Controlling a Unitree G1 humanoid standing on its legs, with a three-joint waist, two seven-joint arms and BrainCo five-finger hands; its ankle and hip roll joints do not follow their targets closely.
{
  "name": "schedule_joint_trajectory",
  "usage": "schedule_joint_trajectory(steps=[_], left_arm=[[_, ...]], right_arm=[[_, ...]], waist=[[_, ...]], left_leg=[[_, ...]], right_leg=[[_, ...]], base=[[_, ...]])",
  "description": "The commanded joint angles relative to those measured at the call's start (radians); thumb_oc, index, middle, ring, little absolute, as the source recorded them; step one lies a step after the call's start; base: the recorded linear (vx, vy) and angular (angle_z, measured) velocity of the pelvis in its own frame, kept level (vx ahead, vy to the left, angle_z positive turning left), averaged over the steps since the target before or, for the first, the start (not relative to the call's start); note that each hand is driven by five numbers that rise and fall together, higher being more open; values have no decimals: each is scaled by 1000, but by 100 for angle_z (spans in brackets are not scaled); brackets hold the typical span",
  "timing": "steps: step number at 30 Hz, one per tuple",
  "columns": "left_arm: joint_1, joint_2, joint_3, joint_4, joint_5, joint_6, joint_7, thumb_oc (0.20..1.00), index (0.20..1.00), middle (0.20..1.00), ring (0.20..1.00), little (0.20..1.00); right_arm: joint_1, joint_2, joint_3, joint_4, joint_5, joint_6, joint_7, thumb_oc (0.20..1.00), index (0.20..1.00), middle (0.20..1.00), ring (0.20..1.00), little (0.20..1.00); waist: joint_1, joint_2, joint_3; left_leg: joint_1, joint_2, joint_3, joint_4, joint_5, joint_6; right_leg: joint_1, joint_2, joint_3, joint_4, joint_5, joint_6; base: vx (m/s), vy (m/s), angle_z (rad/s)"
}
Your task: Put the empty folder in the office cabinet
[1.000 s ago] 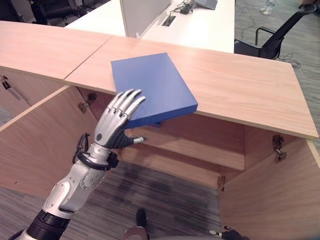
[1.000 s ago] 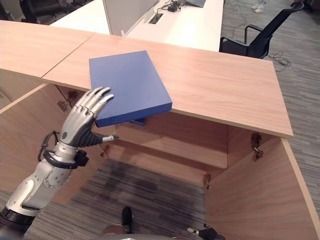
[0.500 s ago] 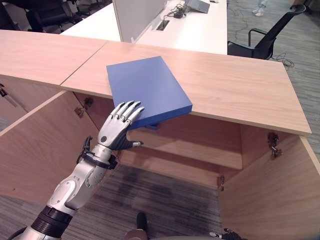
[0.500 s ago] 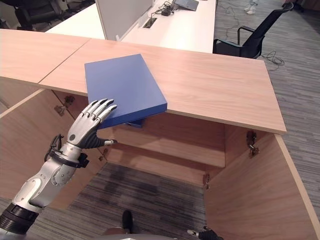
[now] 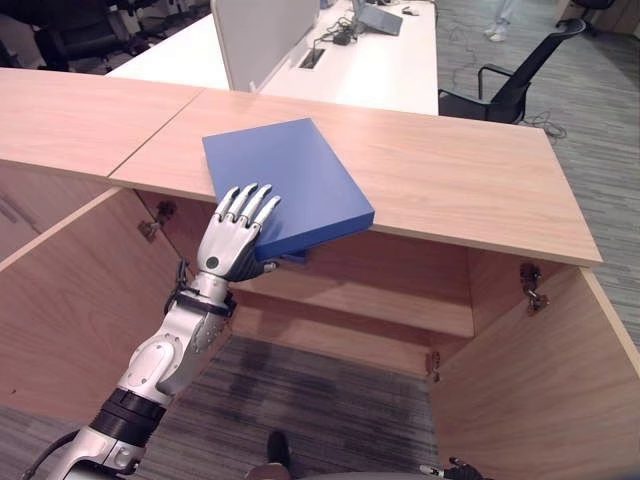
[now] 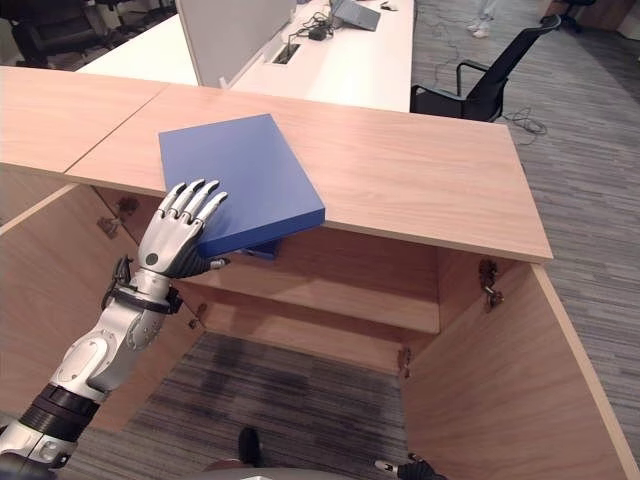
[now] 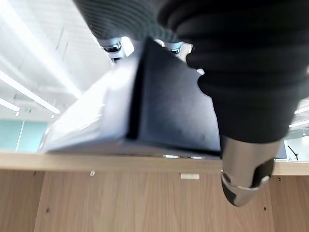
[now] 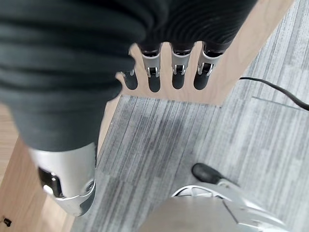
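Observation:
A flat blue folder (image 5: 280, 185) lies on the wooden top (image 5: 450, 170) of the office cabinet, its near corner hanging out over the front edge. My left hand (image 5: 232, 245) reaches up to that corner, with straight fingers (image 6: 190, 205) lying on the folder's top face and the thumb (image 7: 244, 179) below it. In the left wrist view the folder's corner (image 7: 164, 106) shows between fingers and thumb. Below, the cabinet stands open, with another blue folder on the inner shelf (image 5: 360, 300). My right hand (image 8: 67, 183) hangs low over the carpet beside a wooden panel, fingers straight.
Both cabinet doors stand wide open, the left door (image 5: 70, 290) and the right door (image 5: 540, 380). Behind the cabinet are a white desk (image 5: 340, 60) with a grey divider screen and a black office chair (image 5: 515, 75). Grey carpet lies in front.
The camera has shifted. My left hand has come down and slid further onto the folder's near corner, and its thumb has gone under it. The folder has stayed in place.

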Motion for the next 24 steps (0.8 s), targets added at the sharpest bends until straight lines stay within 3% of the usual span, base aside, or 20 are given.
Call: schedule_joint_trajectory(steps=[1,9,21,22,23,24], left_arm=[[-118,1,1,57,63,30,26,1000,1000,1000,1000,1000],[-148,-17,-44,158,124,87,-4,1000,1000,1000,1000,1000],[-217,-47,44,242,134,227,79,1000,1000,1000,1000,1000],[-228,-45,50,239,134,232,87,551,551,551,551,551],[-239,-42,55,237,135,238,92,200,200,200,200,200],[-261,-38,61,242,133,252,100,200,200,200,200,200]], right_arm=[[-31,-4,22,13,-25,11,-14,1000,1000,1000,1000,1000],[-31,-10,18,9,-30,18,-19,1000,1000,1000,1000,1000],[-33,0,32,11,-35,18,-24,1000,1000,1000,1000,1000],[-34,1,34,11,-35,18,-24,1000,1000,1000,1000,1000],[-35,1,36,11,-34,17,-23,1000,1000,1000,1000,1000],[-37,3,42,12,-35,17,-23,1000,1000,1000,1000,1000]], waist=[[-6,-26,12],[-16,-24,14],[-20,-33,11],[-21,-34,9],[-22,-34,9],[-23,-33,6]], left_leg=[[80,27,43,1,-150,-41],[90,28,51,1,-155,-39],[98,30,57,1,-157,-40],[98,30,57,1,-158,-40],[100,31,58,1,-158,-41],[103,31,61,1,-160,-41]], right_leg=[[-34,-64,6,-61,77,65],[-28,-62,13,-61,74,65],[-24,-58,19,-61,71,63],[-24,-58,20,-61,70,63],[-23,-58,20,-61,70,63],[-22,-58,20,-61,69,63]], base=[[2,-7,-8],[0,-1,0],[2,-6,-2],[8,-11,-4],[0,0,0],[0,0,0]])
